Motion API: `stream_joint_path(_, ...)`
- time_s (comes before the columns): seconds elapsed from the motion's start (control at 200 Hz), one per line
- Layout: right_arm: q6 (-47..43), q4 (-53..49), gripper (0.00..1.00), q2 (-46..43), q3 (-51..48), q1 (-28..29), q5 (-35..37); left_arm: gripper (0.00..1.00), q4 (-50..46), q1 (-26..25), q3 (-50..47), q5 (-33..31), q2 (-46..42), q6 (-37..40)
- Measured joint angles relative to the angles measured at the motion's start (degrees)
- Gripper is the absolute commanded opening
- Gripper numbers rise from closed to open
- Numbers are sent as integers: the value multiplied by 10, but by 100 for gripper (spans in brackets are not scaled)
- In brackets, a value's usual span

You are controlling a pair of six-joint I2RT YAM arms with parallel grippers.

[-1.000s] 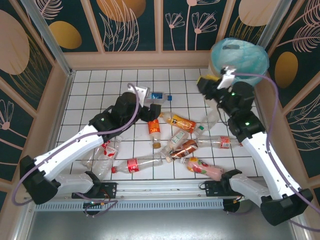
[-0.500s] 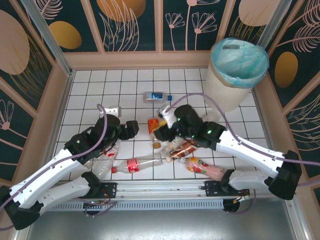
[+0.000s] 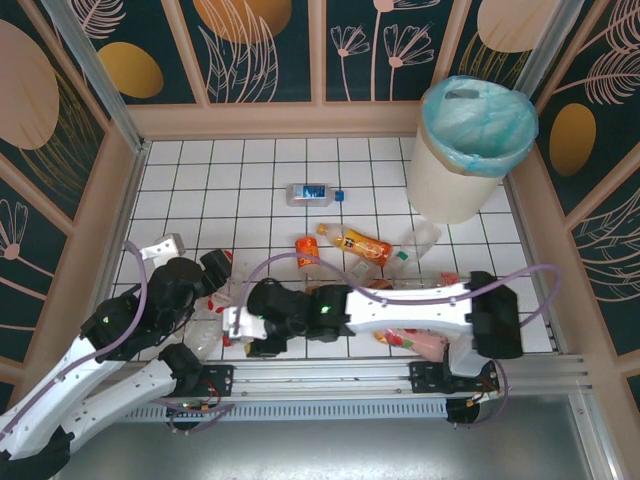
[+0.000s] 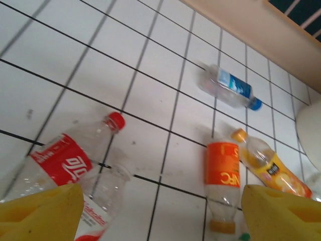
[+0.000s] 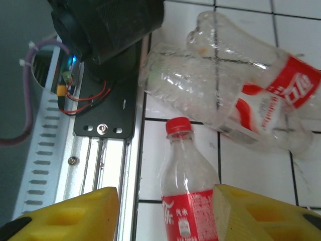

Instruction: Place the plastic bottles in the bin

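While the bin (image 3: 440, 190) stands at two o'clock, the left end effector (image 4: 161, 196) is spread; the right end effector (image 5: 165, 201) is part open above a red-capped bottle (image 5: 188, 168).

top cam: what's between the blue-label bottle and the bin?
Bare white tiles only, in the top view: nothing lies between the blue-label bottle and the bin.

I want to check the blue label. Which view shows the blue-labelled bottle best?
The left wrist view: the blue-labelled bottle lies on its side, label and blue cap plain, if slightly soft. The top external view shows it small, alone on the tiles toward the back wall.
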Motion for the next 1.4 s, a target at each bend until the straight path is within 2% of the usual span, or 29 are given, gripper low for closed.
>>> stream_joint_path(0.24, -30, -49, 48, 139, 109, 16, 22, 85, -35, 0, 23, -110, 54, -10)
stream_joint_path(0.42, -45, -69, 48, 191, 147, 16, 35, 85, -38, 1, 57, -216, 85, 15)
stream_joint_path(0.545, -52, -68, 49, 211, 160, 16, 36, 87, -11, 24, 79, -248, 107, 61)
stream_joint_path(0.641, -59, -68, 51, 221, 160, 14, 42, 92, 32, 82, 79, -230, 119, 110)
stream_joint_path(0.786, -61, -66, 51, 244, 167, 6, 50, 94, 110, 199, 59, -162, 147, 183)
stream_joint_path(0.926, -63, -67, 51, 267, 183, -2, 60, 95, 164, 268, 15, -99, 179, 233)
stream_joint_path(1.131, -76, -69, 51, 297, 214, -5, 66, 96, 214, 333, -18, -36, 204, 276)
stream_joint_path(1.396, -91, -104, 46, 326, 251, -7, 65, 98, 251, 350, -87, -2, 197, 296)
